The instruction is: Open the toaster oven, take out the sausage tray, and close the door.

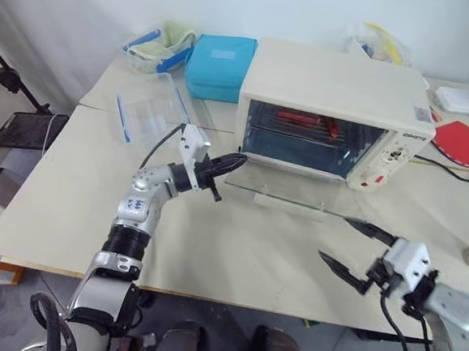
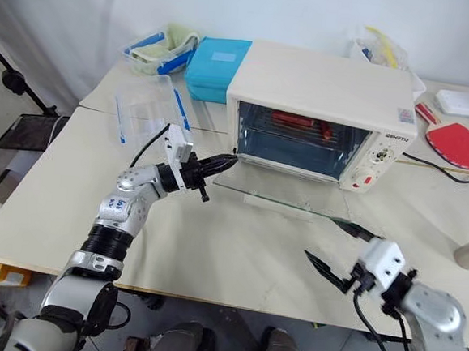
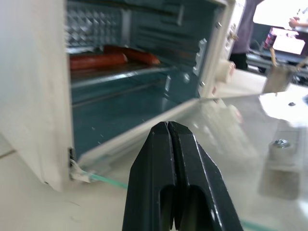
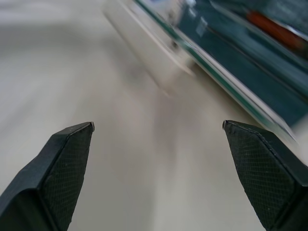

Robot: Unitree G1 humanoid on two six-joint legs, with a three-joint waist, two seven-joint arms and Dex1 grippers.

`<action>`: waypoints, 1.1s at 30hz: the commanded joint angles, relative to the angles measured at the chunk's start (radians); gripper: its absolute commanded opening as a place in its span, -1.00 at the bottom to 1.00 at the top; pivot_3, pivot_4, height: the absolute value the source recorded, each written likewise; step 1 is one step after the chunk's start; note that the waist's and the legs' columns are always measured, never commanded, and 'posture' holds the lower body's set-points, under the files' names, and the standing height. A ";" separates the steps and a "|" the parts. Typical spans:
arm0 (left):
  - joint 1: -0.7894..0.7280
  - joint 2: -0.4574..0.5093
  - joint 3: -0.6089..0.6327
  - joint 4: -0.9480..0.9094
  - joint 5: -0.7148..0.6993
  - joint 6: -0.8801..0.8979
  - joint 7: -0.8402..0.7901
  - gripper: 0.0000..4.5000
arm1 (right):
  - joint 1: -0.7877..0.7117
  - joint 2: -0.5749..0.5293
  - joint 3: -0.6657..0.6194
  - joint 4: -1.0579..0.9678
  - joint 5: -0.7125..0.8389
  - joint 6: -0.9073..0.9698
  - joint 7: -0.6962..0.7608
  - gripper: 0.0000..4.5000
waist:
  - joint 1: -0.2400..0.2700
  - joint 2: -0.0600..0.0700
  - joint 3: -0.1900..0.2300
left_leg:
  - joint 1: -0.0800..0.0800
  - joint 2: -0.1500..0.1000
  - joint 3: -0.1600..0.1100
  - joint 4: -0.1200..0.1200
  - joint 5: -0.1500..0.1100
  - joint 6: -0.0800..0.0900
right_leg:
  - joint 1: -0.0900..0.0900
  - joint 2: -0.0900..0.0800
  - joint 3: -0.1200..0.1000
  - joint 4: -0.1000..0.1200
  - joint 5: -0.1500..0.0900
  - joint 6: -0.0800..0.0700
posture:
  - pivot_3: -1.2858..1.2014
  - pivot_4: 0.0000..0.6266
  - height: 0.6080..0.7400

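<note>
With the door point(image 1: 290, 198) lowered flat, we hold the left end effector point(image 1: 234, 161) shut and empty at the toaster oven point(image 1: 329, 110) mouth; the right end effector point(image 1: 355, 248) waits wide open, empty.

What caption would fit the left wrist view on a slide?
Shut left gripper points into the open toaster oven, where the sausage tray sits on its rack above the lowered door.

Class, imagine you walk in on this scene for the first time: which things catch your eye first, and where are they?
The cream toaster oven at the back of the table stands out, its glass door folded down flat and red sausages on a rack inside. The shut left gripper points at the door's left corner, while the open right gripper hangs nearer the table's front edge. A red paddle lies right of the oven.
</note>
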 commanded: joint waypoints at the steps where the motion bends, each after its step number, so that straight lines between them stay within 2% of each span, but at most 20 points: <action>1: 0.035 0.006 -0.059 -0.029 0.055 -0.040 -0.034 -0.99 | 0.089 -0.005 -0.144 -0.072 0.013 -0.029 -0.060 1.00 | -0.003 0.000 0.000 | 0.000 0.000 0.000 0.000 0.000 0.000 | 0.000 0.000 0.001 0.000 0.000 0.000 | 0.03 -0.52 1.00; 3: 0.056 0.006 -0.070 -0.032 0.071 -0.045 -0.029 -0.99 | 0.104 -0.009 -0.191 -0.099 0.022 -0.006 -0.099 1.00 | -0.006 0.000 0.000 | 0.001 0.001 0.001 -0.001 0.000 0.000 | 0.000 0.000 0.001 0.000 0.000 0.000 | 0.03 -0.52 1.00; 7: 0.089 0.001 -0.078 -0.039 0.089 -0.049 -0.013 -0.99 | 0.076 -0.017 -0.206 -0.139 0.046 0.045 -0.143 1.00 | -0.022 0.000 0.000 | 0.002 0.002 0.001 -0.001 0.000 0.000 | 0.000 0.000 0.002 0.001 0.000 0.000 | 0.03 -0.52 1.00; 9: 0.104 0.000 -0.082 -0.043 0.095 -0.056 -0.013 -0.99 | 0.056 -0.029 -0.190 -0.169 0.081 0.100 -0.145 1.00 | -0.023 0.001 -0.001 | 0.003 0.002 0.002 -0.001 0.000 0.000 | 0.000 0.000 0.003 0.001 0.000 0.000 | 0.03 -0.52 1.00; 13: 0.160 -0.001 -0.072 -0.081 0.087 -0.074 -0.008 -0.99 | -0.056 -0.054 -0.068 -0.230 0.048 0.213 -0.181 1.00 | -0.024 0.001 -0.001 | 0.003 0.002 0.001 0.000 0.000 0.000 | 0.000 -0.001 0.003 0.002 0.000 0.000 | 0.03 -0.52 1.00; 17: 0.239 0.019 -0.027 -0.199 0.023 -0.079 -0.027 -0.65 | -0.230 -0.025 0.096 -0.247 -0.055 0.245 -0.240 1.00 | -0.031 0.001 -0.001 | 0.003 0.002 0.002 -0.001 0.000 0.000 | -0.001 -0.001 0.003 0.003 0.000 0.000 | 0.03 -0.52 1.00; 22: 0.341 0.087 0.038 -0.348 -0.039 -0.049 -0.030 0.05 | -0.470 0.033 0.298 -0.191 -0.324 0.414 -0.428 1.00 | -0.048 0.001 -0.001 | 0.002 0.003 0.002 0.000 0.000 0.000 | -0.002 -0.001 0.002 0.004 -0.001 -0.002 | 0.03 -0.52 1.00; 25: 0.419 0.127 0.105 -0.454 -0.080 -0.018 0.003 0.50 | -0.645 0.082 0.427 -0.044 -0.440 0.364 -0.452 1.00 | -0.053 0.002 -0.001 | 0.001 0.003 0.000 0.000 0.000 -0.001 | -0.002 -0.002 0.001 0.003 -0.001 -0.002 | 0.03 -0.52 1.00; 27: 0.468 0.147 0.145 -0.520 -0.102 -0.001 0.029 0.74 | -0.751 0.106 0.496 0.074 -0.520 0.358 -0.470 1.00 | -0.058 0.001 0.000 | 0.001 0.002 0.000 0.000 0.000 -0.001 | -0.002 -0.002 0.001 0.003 -0.001 -0.002 | 0.03 -0.52 1.00; 29: 0.507 0.159 0.177 -0.571 -0.123 0.015 0.055 0.98 | -0.841 0.138 0.536 0.184 -0.574 0.427 -0.495 1.00 | -0.057 0.002 0.000 | 0.000 0.002 -0.001 -0.001 0.000 -0.001 | -0.002 -0.002 0.000 0.004 -0.001 -0.002 | 0.03 -0.52 1.00; 33: 0.569 0.169 0.218 -0.647 -0.146 0.036 0.099 0.98 | -0.976 0.149 0.612 0.370 -0.705 0.296 -0.570 1.00 | -0.055 0.002 0.000 | -0.001 0.001 -0.004 -0.001 0.000 -0.001 | -0.002 -0.002 -0.002 0.004 -0.001 -0.002 | 0.03 -0.52 1.00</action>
